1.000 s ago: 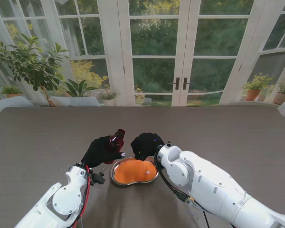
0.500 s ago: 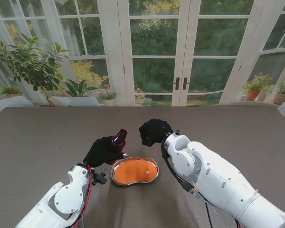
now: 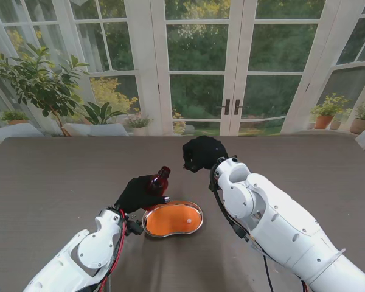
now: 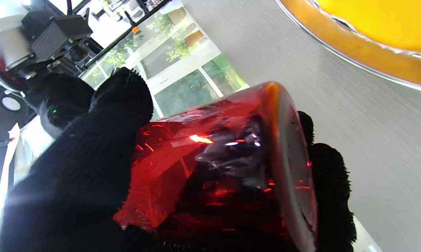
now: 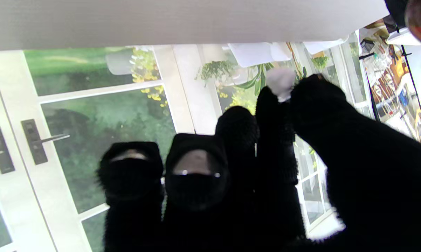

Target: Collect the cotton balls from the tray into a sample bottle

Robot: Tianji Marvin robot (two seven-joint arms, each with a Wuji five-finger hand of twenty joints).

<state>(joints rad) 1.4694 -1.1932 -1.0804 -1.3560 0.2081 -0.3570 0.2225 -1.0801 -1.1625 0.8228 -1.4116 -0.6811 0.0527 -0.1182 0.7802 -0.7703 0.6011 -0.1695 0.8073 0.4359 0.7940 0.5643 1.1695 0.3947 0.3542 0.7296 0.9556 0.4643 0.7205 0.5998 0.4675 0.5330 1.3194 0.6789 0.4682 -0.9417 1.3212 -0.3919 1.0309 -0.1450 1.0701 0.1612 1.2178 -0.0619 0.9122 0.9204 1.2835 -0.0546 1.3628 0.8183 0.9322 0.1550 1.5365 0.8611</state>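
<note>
While left hand [image 3: 135, 193] grips bottle [image 3: 155, 185] — right hand [image 3: 202, 153] pinches cotton ball [image 5: 281, 83]

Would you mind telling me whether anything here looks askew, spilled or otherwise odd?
Nothing looks spilled or damaged. The sample bottle is tilted, but only because the left hand holds it angled beside the tray. One cotton ball lies in the tray, and the right hand pinches another.
</note>
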